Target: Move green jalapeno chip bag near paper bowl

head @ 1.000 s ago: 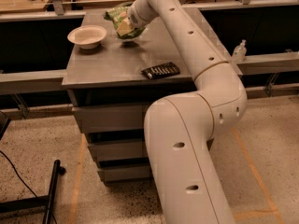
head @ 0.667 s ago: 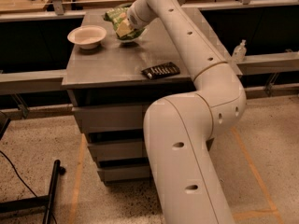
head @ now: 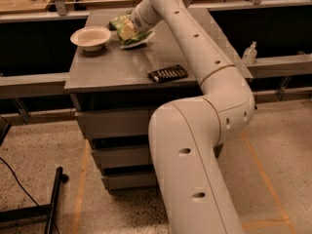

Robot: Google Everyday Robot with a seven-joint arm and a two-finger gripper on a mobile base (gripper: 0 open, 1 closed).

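Tool (head: 127,26) sits on the bag (head: 138,38), far on the bench (head: 112,66), just right of the bowl (head: 90,37). Whether the tool grips cannot be told. Placement step appears near done. The next move calls for a clean retreat.

The gripper (head: 128,28) sits far back (paper bowl (head: 90,38) left, black packet (head: 167,74) nearer); open table (head: 112,65) between them.

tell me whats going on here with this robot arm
A white robot arm reaches across the table with its gripper at the green jalapeno chip bag near the far end. The bag lies close beside the paper bowl, on the bowl's right in the picture. A black packet lies apart near the front edge.
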